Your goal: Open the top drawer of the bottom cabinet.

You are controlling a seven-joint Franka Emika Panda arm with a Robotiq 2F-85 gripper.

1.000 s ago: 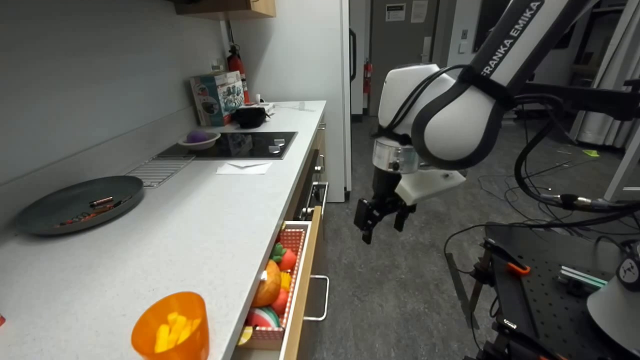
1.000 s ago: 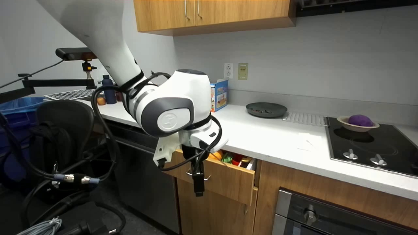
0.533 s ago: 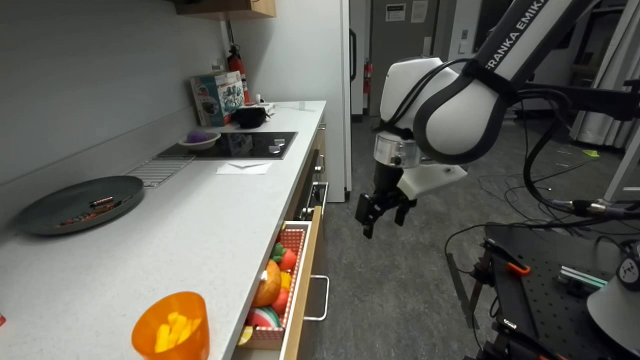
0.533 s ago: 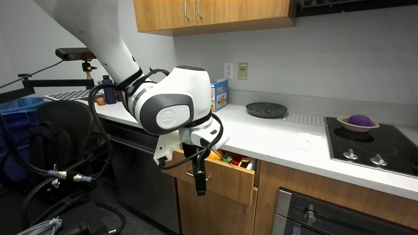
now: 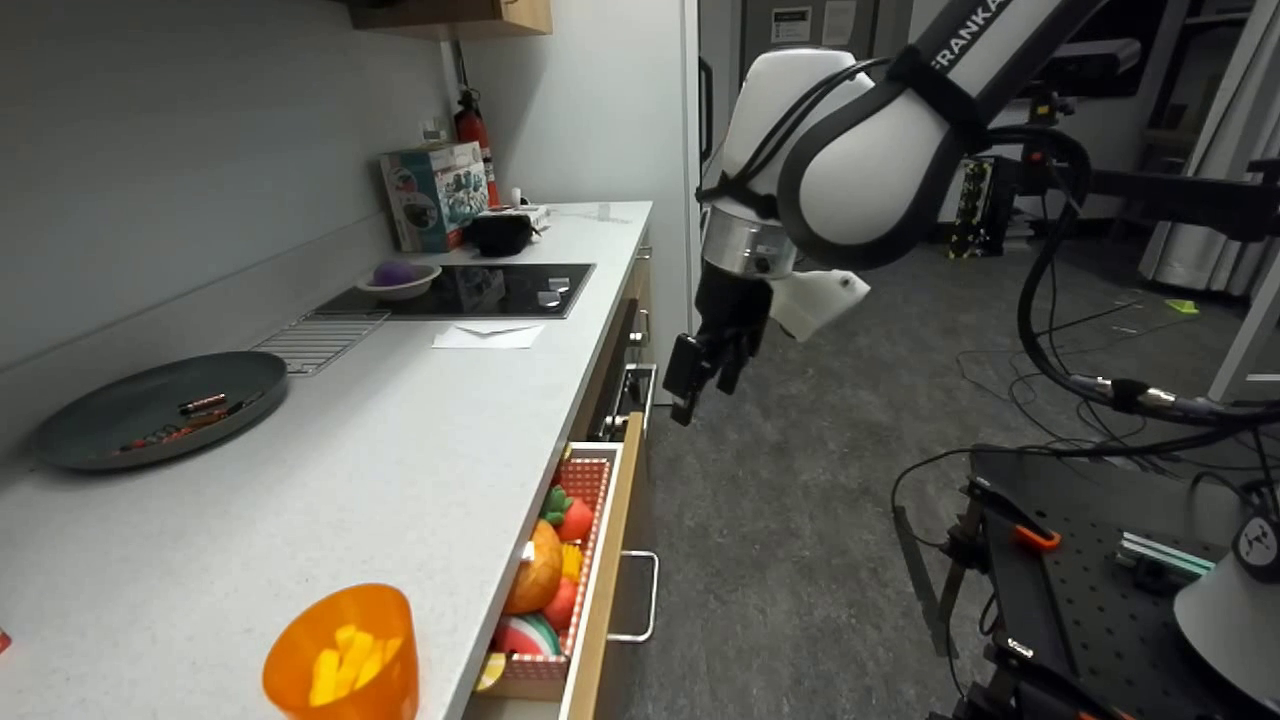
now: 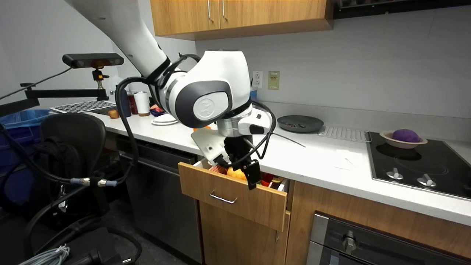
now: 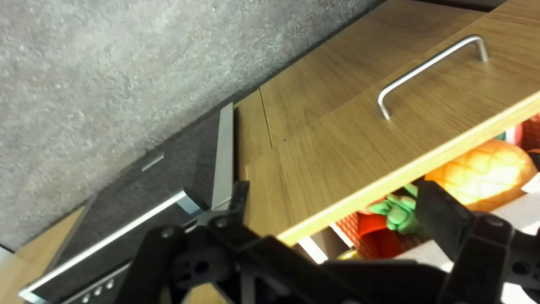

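Observation:
The top drawer (image 5: 612, 560) of the bottom cabinet (image 6: 300, 221) stands pulled out, its tan front (image 6: 257, 200) away from the cabinet. Toy food shows inside it in all views. Its silver bar handle (image 6: 223, 200) is free of the gripper; it also shows in the wrist view (image 7: 426, 63). My gripper (image 5: 705, 398) is open and empty, tilted, above the drawer's level near its front edge. In the wrist view the fingers (image 7: 335, 192) are wide apart, with the drawer's front edge and contents seen between them. I cannot tell the exact gap to the drawer.
The white worktop (image 5: 420, 440) bears an orange cup (image 5: 345, 650), a dark pan (image 5: 165, 410), a wire rack (image 5: 320, 340) and a cooktop (image 6: 415, 162) with a bowl. An oven (image 6: 368, 239) is beside the drawer's cabinet. A wall cabinet (image 6: 239, 16) hangs above.
My gripper has risen and moved toward the counter, turning and tilting as it went. It no longer covers the handle in an exterior view. The drawer has not moved.

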